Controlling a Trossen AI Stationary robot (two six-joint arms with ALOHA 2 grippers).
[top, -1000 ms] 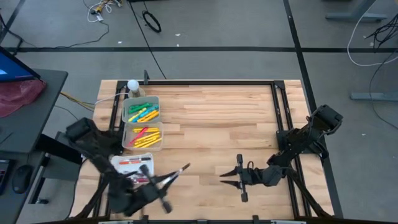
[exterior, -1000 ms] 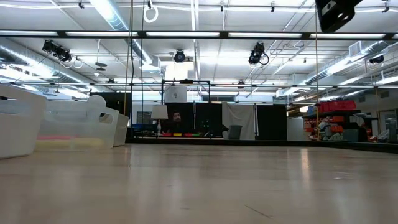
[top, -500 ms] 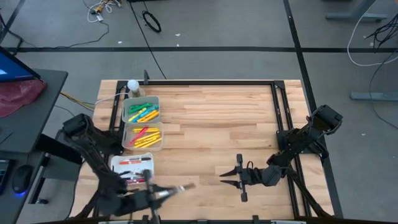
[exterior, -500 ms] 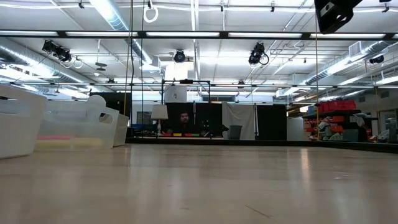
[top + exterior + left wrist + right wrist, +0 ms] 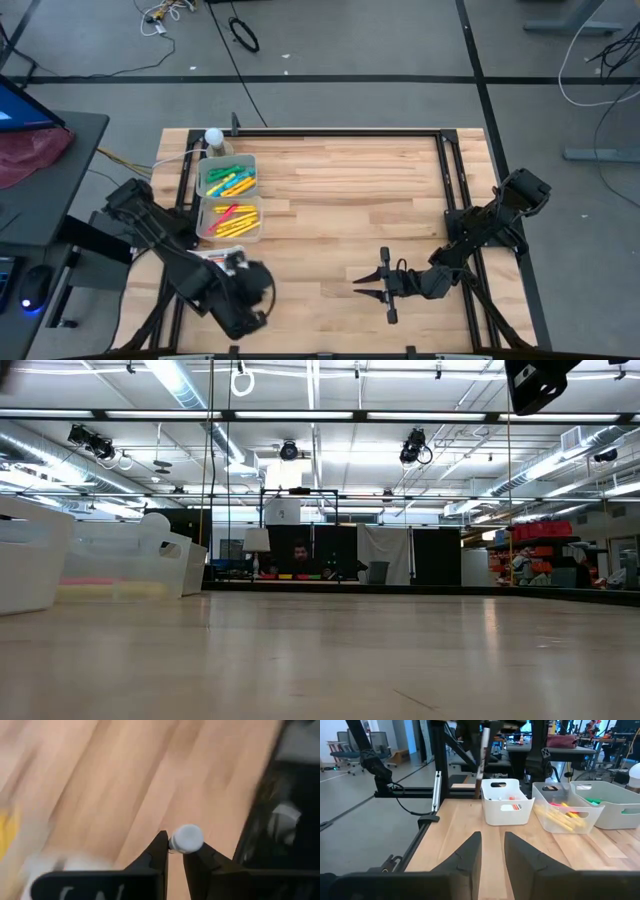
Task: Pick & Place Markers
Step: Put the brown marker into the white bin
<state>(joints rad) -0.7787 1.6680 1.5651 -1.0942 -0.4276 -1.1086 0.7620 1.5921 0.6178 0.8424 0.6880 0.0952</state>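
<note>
white marker (image 5: 186, 838) is clamped upright in the left gripper (image 5: 175, 851) beside the white bin (image 5: 504, 808), apparently for dropping in; right gripper (image 5: 372, 285) is parked apart.

Three bins in row along left side of counter (image 5: 350, 190): far bin (image 5: 227, 176) with markers (image 5: 231, 181) inside, middle bin (image 5: 229, 219) just nearer, also holding markers, near bin (image 5: 203, 262) partly under left arm. Left tool (image 5: 174, 854) beside near bin, marker (image 5: 186, 838) upright between its fingers. Right tool (image 5: 362, 286) well above counter, near front edge, right of centre, well apart from bins.
</note>
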